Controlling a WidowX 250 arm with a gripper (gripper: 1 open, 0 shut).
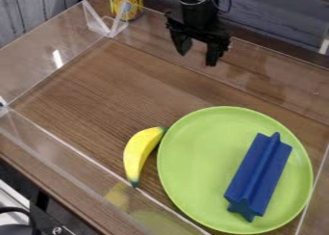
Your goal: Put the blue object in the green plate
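Note:
The blue object (260, 173) is a long dark-blue block with a ridge along it. It lies on the right half of the green plate (193, 167), which rests flat at the front right of the wooden table. My gripper (197, 52) hangs far back near the table's rear edge, well away from the plate. Its black fingers stand open with nothing between them.
A yellow banana (140, 152) lies just left of the plate, touching its rim. Clear plastic walls (52, 61) ring the wooden tabletop (115, 94). A yellow-and-blue can (123, 2) stands behind the back wall at the upper left.

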